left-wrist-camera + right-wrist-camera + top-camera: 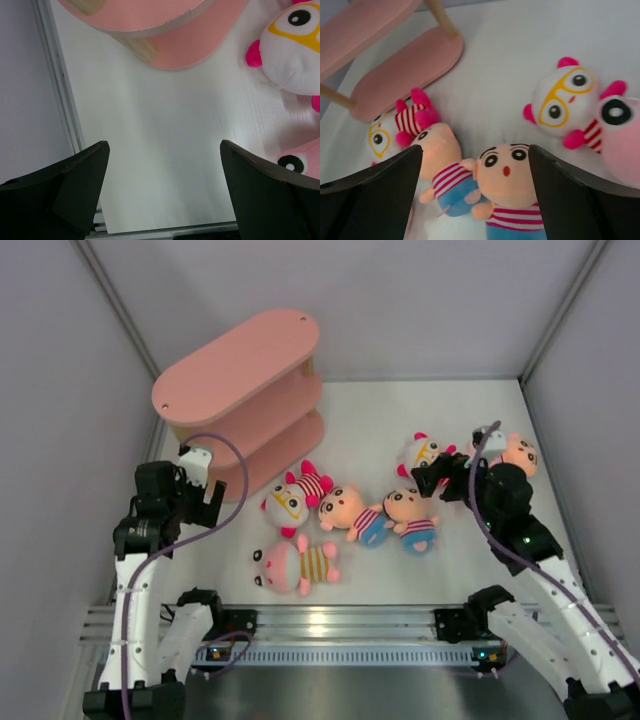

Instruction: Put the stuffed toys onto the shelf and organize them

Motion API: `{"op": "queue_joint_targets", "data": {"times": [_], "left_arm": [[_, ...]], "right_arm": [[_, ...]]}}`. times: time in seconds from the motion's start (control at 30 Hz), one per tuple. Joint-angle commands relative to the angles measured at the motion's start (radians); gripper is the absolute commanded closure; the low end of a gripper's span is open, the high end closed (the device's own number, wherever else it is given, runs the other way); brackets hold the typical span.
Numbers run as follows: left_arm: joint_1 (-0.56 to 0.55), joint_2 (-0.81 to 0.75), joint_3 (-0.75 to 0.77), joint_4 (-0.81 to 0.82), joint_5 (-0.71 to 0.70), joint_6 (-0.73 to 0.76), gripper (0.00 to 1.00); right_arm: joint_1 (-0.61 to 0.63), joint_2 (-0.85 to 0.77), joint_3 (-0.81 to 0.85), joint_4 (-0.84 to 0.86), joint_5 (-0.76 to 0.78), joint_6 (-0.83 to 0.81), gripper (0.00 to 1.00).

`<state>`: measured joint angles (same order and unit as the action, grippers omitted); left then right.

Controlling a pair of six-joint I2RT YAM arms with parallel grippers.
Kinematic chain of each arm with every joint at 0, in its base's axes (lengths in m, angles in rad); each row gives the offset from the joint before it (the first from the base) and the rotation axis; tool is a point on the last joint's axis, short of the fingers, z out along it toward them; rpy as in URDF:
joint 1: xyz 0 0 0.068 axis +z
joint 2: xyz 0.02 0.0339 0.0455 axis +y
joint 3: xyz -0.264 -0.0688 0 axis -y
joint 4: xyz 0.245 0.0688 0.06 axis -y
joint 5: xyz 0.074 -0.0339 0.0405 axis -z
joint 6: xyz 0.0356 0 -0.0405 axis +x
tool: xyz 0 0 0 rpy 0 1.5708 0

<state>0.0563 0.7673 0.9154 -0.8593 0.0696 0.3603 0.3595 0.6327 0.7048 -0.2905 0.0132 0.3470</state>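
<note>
The left arm (133, 575) stands up from its base and bends forward, with the left claw (212, 502) pointing downwards, its fingers wide apart and empty, while the right arm (548, 565) leans inwards and the right claw (432, 480) is also spread wide, gripping nothing.

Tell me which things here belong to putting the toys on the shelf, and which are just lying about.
Belong to the job: pink shelf; white-faced doll by the shelf; white-faced doll further back; peach doll at centre; peach doll to its right; peach doll at far right; pink yellow-striped doll.
Just there: purple cable; metal rail at the near edge.
</note>
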Motion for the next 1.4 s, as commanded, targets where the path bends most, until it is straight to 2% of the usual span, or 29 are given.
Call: {"op": "queue_joint_targets", "data": {"times": [0.0, 0.07, 0.1, 0.13, 0.3, 0.47, 0.67, 0.77, 0.8, 0.87, 0.9, 0.97, 1.0, 1.17, 1.23, 1.27, 1.3, 1.37], "left_arm": [[-0.003, -0.013, 0.076, -0.093, -0.01, -0.035, 0.01], [-0.003, -0.016, 0.089, -0.119, 0.005, -0.034, 0.01], [-0.003, -0.019, 0.091, -0.125, 0.009, -0.034, 0.01], [-0.004, -0.023, 0.089, -0.129, 0.01, -0.032, 0.01], [-0.003, -0.023, 0.065, -0.132, 0.009, -0.029, 0.01], [-0.003, -0.022, 0.06, -0.132, 0.016, -0.023, 0.01], [-0.004, -0.025, 0.057, -0.132, 0.009, -0.026, 0.01], [-0.004, -0.02, 0.053, -0.132, 0.018, -0.02, 0.01], [-0.004, -0.02, 0.053, -0.132, 0.018, -0.02, 0.01], [-0.004, -0.02, 0.054, -0.132, 0.015, -0.02, 0.01], [-0.004, -0.023, 0.056, -0.132, 0.015, -0.023, 0.01], [-0.004, -0.022, 0.057, -0.132, 0.012, -0.023, 0.01], [-0.004, -0.022, 0.059, -0.132, 0.012, -0.024, 0.01], [-0.006, -0.022, 0.076, -0.156, -0.025, -0.001, 0.01], [-0.006, -0.02, 0.083, -0.168, -0.092, 0.038, 0.01], [-0.006, -0.02, 0.083, -0.17, -0.176, 0.048, 0.01], [-0.006, -0.02, 0.082, -0.169, -0.21, 0.055, 0.01], [-0.009, -0.022, 0.074, -0.168, -0.279, 0.08, 0.01]], "right_arm": [[0.068, 0.165, 0.036, 0.1, -0.347, 0.092, 0.15], [0.16, 0.254, 0.044, 0.111, -0.267, 0.081, 0.17], [0.265, 0.28, 0.048, 0.109, -0.228, 0.075, 0.18], [0.31, 0.338, 0.053, 0.12, -0.202, 0.081, 0.18], [0.513, 0.513, 0.036, 0.232, -0.295, 0.126, 0.17], [0.581, 0.702, 0.05, 0.281, -0.312, 0.125, 0.14], [0.608, 0.834, 0.087, 0.324, -0.343, 0.125, 0.2], [0.624, 0.858, 0.09, 0.34, -0.337, 0.145, 0.36], [0.625, 0.857, 0.085, 0.355, -0.332, 0.161, 0.5], [0.624, 0.835, 0.082, 0.37, -0.326, 0.181, 0.62], [0.622, 0.813, 0.081, 0.378, -0.326, 0.2, 0.79], [0.622, 0.785, 0.085, 0.37, -0.341, 0.216, 0.95], [0.622, 0.748, 0.099, 0.361, -0.348, 0.225, 1.0], [0.607, 0.609, 0.165, 0.2, -0.383, 0.231, 1.0], [0.552, 0.54, 0.182, 0.168, -0.394, 0.279, 1.0], [0.521, 0.521, 0.185, 0.153, -0.397, 0.302, 1.0], [0.457, 0.503, 0.194, 0.152, -0.388, 0.328, 1.0], [0.389, 0.521, 0.25, 0.11, -0.316, 0.34, 1.0]]}}
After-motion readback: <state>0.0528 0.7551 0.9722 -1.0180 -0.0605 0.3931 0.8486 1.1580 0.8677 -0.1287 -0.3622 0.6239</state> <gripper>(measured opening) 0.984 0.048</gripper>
